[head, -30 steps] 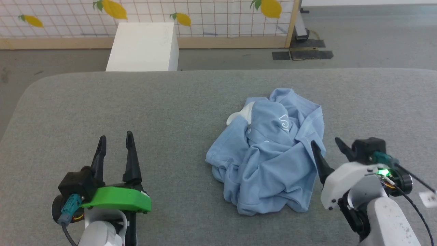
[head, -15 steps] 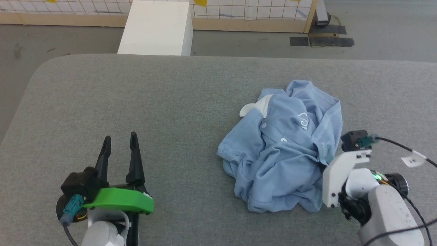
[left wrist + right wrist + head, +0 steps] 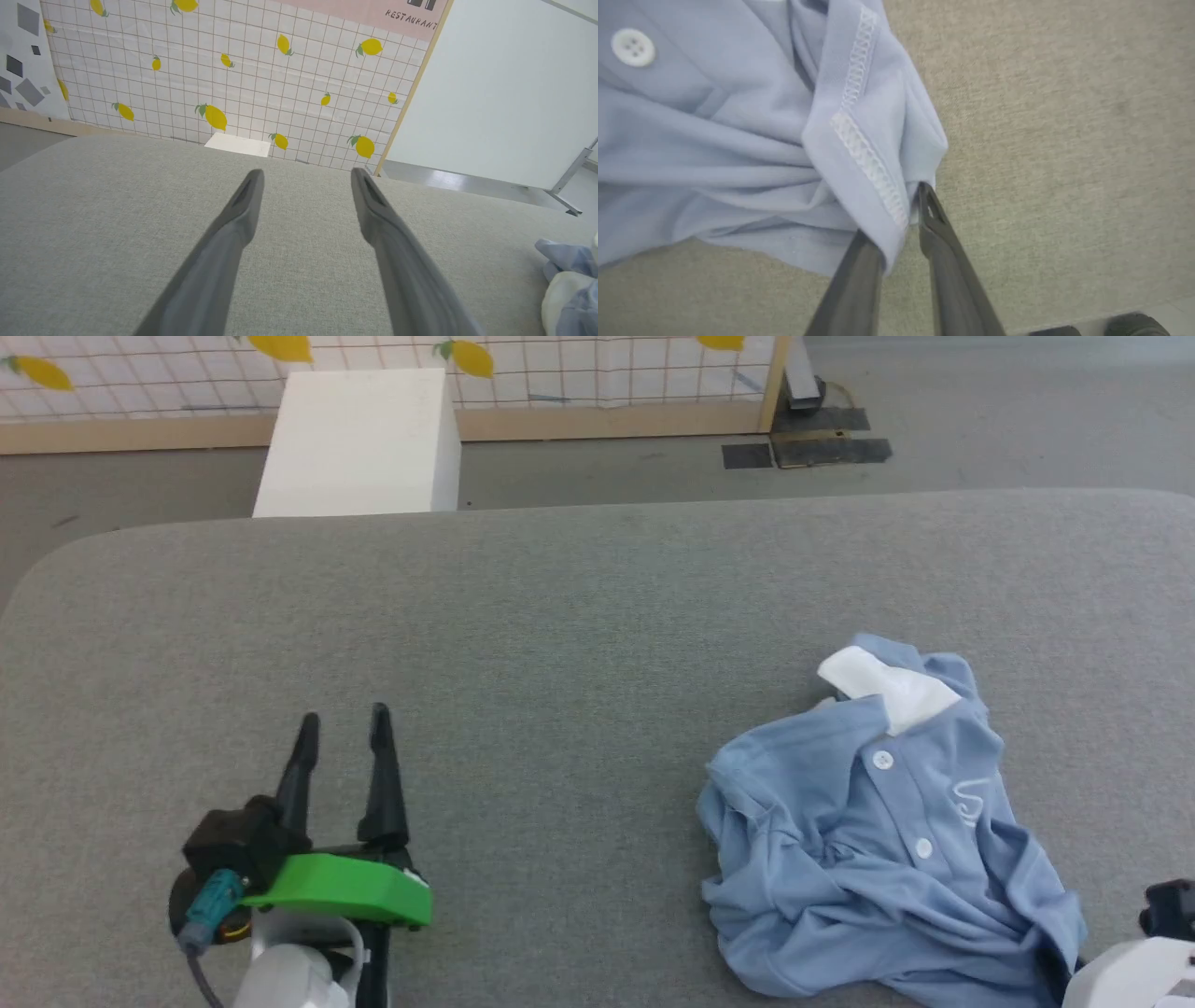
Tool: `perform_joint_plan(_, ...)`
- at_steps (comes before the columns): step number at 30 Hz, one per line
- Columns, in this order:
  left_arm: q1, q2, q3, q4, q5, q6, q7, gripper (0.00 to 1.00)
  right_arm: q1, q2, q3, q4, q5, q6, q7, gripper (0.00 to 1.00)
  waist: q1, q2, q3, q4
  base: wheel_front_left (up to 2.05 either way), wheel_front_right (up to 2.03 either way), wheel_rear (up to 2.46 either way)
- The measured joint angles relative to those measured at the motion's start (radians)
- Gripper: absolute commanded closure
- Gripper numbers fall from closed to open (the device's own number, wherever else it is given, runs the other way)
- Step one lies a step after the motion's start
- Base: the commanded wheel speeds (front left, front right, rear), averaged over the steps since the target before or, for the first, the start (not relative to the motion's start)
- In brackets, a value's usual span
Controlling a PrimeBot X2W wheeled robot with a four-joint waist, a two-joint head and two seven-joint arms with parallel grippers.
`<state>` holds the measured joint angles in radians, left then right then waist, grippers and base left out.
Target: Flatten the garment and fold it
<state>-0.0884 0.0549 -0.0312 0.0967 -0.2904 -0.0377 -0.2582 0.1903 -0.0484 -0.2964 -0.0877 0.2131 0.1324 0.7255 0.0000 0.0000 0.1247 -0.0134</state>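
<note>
right gripper (image 3: 896,212): clamped on garment (image 3: 868,859) hem, likely to spread it | left gripper (image 3: 343,719): fingers apart, idle, lower left

Lemon-print wall (image 3: 233,70), white box (image 3: 359,439), grey floor (image 3: 980,420)

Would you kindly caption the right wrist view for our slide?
Right tool pinching a stitched hem of the shirt, over the table.

Entry 1: "RESTAURANT", dark capitals, on the pink band (image 3: 364,11) atop the lemon-print panel (image 3: 233,70), at one o'clock in our left wrist view.

Entry 2: white cursive logo (image 3: 968,800) on the garment (image 3: 868,868); we cannot read it.
</note>
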Motion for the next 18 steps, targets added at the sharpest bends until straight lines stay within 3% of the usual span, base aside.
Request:
perform_joint_plan(4, -0.010, 0.000, -0.058, 0.033, -0.010, -0.014, 0.000, 0.00, -0.017, -0.002, 0.004, -0.035, 0.015, 0.000, -0.165, 0.00, 0.0000, 0.0000, 0.006, -0.033, 0.00, 0.00, 0.00)
perform_joint_plan(10, -0.094, -0.003, -0.255, 0.109, -0.066, -0.033, 0.037, 0.00, -0.076, -0.002, 0.084, -0.046, -0.037, 0.000, -0.444, 0.00, 0.0000, 0.0000, 0.008, -0.068, 0.00, 0.00, 0.00)
perform_joint_plan(14, -0.188, -0.004, -0.402, 0.163, -0.144, -0.032, 0.147, 0.00, -0.100, -0.002, 0.134, -0.027, -0.065, 0.000, -0.553, 0.00, 0.0000, 0.0000, 0.013, -0.084, 0.00, 0.00, 0.00)
perform_joint_plan(18, -0.277, -0.006, -0.509, 0.235, -0.240, -0.001, 0.282, 0.00, -0.127, -0.001, 0.180, 0.005, -0.067, 0.000, -0.597, 0.00, 0.0000, 0.0000, 0.025, -0.098, 0.00, 0.00, 0.00)
